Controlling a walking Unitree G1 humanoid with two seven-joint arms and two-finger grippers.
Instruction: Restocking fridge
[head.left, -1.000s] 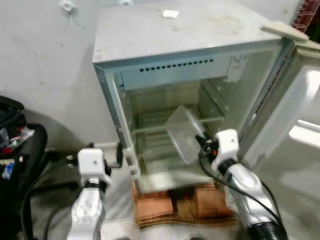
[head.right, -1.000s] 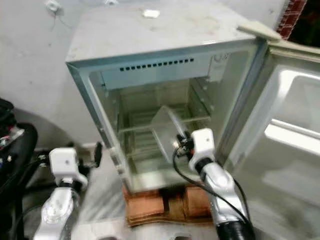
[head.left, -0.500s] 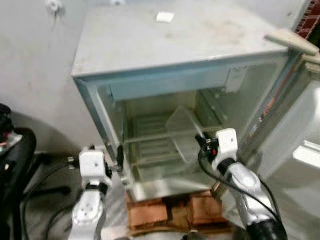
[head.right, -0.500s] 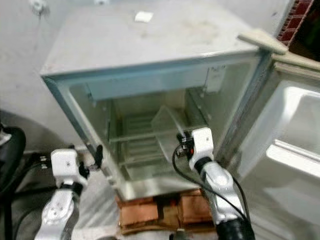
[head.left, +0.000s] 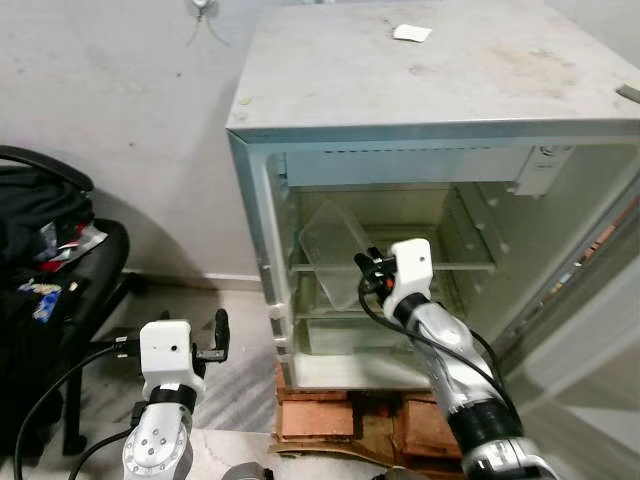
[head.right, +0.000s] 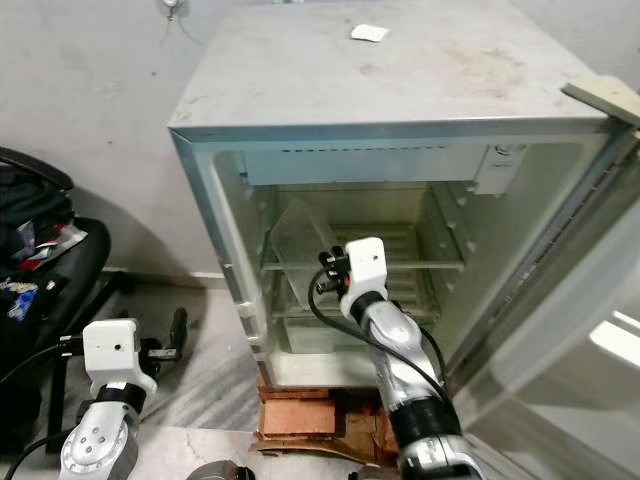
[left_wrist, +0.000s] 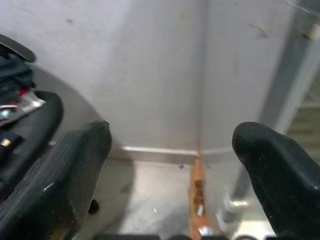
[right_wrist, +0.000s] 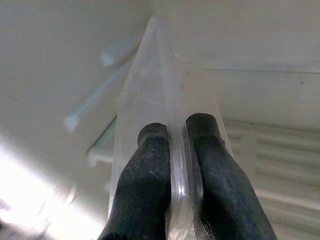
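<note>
Right hand (right_wrist: 176, 132): I have its two black fingers (right_wrist: 150, 165) pinched tight on the thin rim of the clear box (head.left: 335, 250). One finger is on each side of the wall, so the box cannot slip.
Clear box: it is see-through plastic and looks empty. I hold it tilted, up in front of the wire shelf (head.right: 420, 262), inside the fridge (head.left: 420, 90) on its left side. I think the tilt helps it pass through the opening.
Wire shelf: it runs across the middle of the fridge. I think this is where the box should go, flat on the bars.
Fridge: it is small and white, its door (head.right: 560, 300) is swung open on my right, and it sits on bricks (head.left: 330, 420) on the floor.
Left hand (left_wrist: 170, 165): its fingers are spread wide apart and hold nothing. I keep it low, outside the fridge by the left wall, so it stays out of the way.
Black chair (head.left: 70, 270): it stands well off to my left with things piled on it.
Next: I think I must level the box and set it down softly.
</note>
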